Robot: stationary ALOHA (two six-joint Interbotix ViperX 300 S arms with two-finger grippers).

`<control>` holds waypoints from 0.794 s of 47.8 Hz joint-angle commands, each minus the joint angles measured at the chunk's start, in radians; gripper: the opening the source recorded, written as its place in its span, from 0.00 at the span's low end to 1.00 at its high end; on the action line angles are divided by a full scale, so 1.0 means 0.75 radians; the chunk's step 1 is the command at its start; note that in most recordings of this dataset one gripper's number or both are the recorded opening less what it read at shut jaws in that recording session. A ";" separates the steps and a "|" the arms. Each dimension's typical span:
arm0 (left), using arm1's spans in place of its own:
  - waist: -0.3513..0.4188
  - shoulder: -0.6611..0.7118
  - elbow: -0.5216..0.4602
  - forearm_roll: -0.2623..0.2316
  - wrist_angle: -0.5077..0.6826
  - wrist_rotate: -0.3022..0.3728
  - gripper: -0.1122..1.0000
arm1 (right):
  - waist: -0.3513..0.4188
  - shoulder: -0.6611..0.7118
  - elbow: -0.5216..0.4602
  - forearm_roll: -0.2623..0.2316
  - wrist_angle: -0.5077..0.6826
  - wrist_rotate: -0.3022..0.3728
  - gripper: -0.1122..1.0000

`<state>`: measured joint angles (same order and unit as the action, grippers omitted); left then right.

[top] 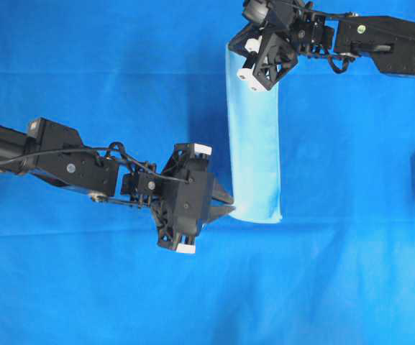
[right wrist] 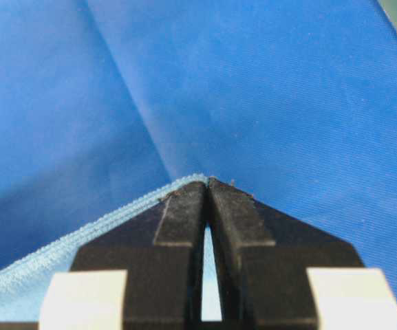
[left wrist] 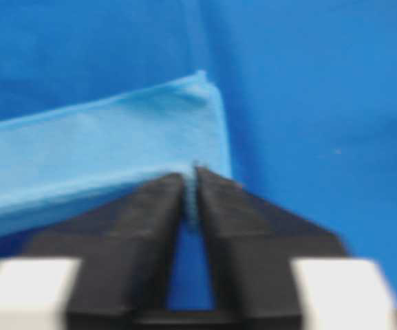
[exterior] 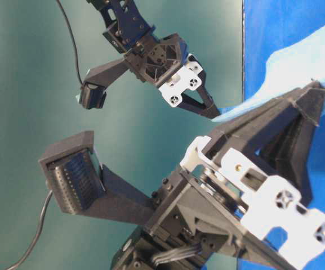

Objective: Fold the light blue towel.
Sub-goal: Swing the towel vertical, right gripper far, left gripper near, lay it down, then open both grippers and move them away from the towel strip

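1. Here we see a royal-blue sheet (top: 85, 72) covering the counter.
2. The light blue towel (top: 256, 151) lies on it, folded into a narrow strip.
3. Our right hand (top: 247, 68) pinches its far end; our left hand (top: 225, 205) pinches its near corner.

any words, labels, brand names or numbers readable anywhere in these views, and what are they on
None: no readable text in any view.
The light blue towel and the deep blue sheet are plain.
The green dot on the right arm carries no lettering.
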<state>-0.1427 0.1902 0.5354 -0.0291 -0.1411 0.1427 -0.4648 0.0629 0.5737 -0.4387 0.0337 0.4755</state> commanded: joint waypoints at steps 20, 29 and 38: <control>-0.010 -0.112 -0.008 0.004 0.194 0.027 0.82 | -0.018 -0.014 -0.027 0.002 0.110 0.010 0.69; -0.004 -0.207 0.020 0.004 0.391 0.020 0.81 | -0.012 -0.074 -0.002 0.002 0.131 0.012 0.69; 0.031 -0.368 0.119 0.004 0.472 0.000 0.81 | 0.039 -0.252 0.115 0.006 0.119 0.020 0.69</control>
<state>-0.1396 -0.0138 0.6075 -0.0276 0.2132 0.1488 -0.4587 -0.0399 0.6366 -0.4387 0.1319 0.4863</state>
